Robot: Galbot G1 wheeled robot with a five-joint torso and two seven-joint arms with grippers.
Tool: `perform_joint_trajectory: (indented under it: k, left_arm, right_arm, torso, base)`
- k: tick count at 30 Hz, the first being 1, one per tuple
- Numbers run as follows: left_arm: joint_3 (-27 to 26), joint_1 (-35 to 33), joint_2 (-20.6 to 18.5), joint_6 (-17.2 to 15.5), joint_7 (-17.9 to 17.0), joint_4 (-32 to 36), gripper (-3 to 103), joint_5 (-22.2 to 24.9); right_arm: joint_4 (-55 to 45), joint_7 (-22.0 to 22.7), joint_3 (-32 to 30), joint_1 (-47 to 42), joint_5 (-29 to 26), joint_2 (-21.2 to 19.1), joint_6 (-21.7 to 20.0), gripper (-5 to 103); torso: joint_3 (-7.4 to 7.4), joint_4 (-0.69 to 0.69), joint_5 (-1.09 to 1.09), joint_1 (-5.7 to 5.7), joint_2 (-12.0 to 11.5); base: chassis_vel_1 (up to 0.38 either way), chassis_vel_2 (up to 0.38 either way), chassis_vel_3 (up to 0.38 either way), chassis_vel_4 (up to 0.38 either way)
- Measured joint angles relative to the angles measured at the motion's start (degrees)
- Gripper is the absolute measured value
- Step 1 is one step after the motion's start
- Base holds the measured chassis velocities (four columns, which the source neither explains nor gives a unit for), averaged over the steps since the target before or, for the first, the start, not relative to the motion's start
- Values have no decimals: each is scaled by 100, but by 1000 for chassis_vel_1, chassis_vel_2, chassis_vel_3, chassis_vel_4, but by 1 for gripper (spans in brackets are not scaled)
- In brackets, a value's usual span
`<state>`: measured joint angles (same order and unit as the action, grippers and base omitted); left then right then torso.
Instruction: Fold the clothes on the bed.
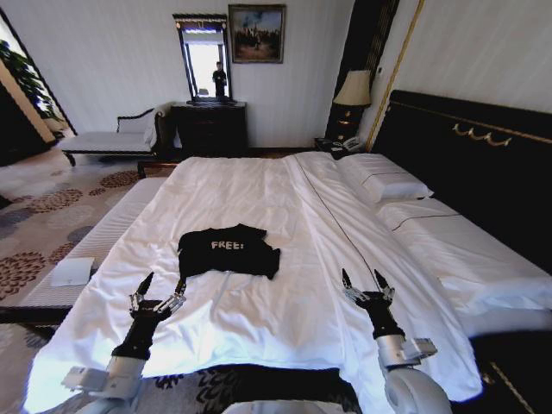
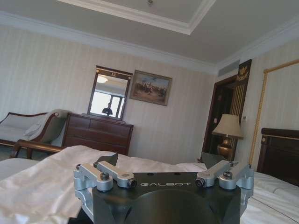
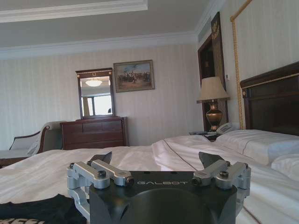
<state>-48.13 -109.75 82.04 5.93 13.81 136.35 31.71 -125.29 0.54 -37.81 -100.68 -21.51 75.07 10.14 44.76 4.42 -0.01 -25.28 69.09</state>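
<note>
A black T-shirt with white "FREE!" lettering lies crumpled on the white bed, left of the middle; a corner of the shirt also appears in the right wrist view. My left gripper hovers open just in front and to the left of the shirt, nothing between its fingers. Further right, over bare sheet, my right gripper is also open and empty, its fingers spread wide.
White pillows lie against the dark headboard on the right. A white-cushioned bench with a small folded towel runs along the bed's left side. A dresser, mirror, chaise and bedside lamp stand at the far wall.
</note>
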Motion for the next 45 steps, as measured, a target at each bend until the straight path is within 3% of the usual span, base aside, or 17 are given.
perform_joint_trajectory:
  k: [18, 45]
  left_arm:
    - [-94, -25, -63, 164, -22, -120, 100, 117]
    - [-116, -30, 55, 200, -8, -11, 100, 135]
  right_arm:
    - [320, -36, 40, 95, 221, 104, 47, 100]
    - [-51, -224, 14, -10, 41, 97, 151, 100]
  torso:
    - [0, -1, 0, 0, 0]
    - [0, 0, 1, 0, 0]
  base:
    - [76, 76, -74, -70]
    - [4, 7, -5, -3]
